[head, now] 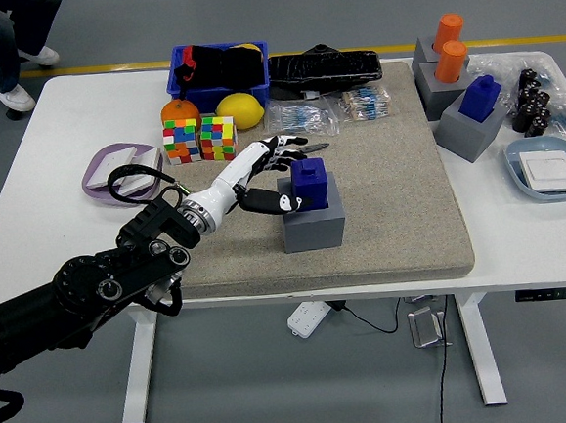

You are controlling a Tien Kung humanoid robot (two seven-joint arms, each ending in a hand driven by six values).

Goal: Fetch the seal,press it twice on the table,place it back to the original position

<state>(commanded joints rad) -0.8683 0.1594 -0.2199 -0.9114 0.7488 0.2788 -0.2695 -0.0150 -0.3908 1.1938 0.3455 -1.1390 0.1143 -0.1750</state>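
A blue seal (310, 184) stands upright in a grey block holder (313, 223) near the middle of the tan mat (391, 213). My left hand (278, 178) reaches in from the lower left, fingers spread, right beside the seal's left side. The thumb (268, 204) touches or nearly touches the seal's lower left; the other fingers (283, 151) fan out above and behind it. The hand holds nothing. My right arm is not in view.
Two colour cubes (200, 139), an orange (179, 111), a lemon (239, 110) and a blue bin (218, 70) lie behind the hand. A purple plate (113, 171) is at left. More grey holders with orange (446, 47) and blue (478, 98) seals stand at right.
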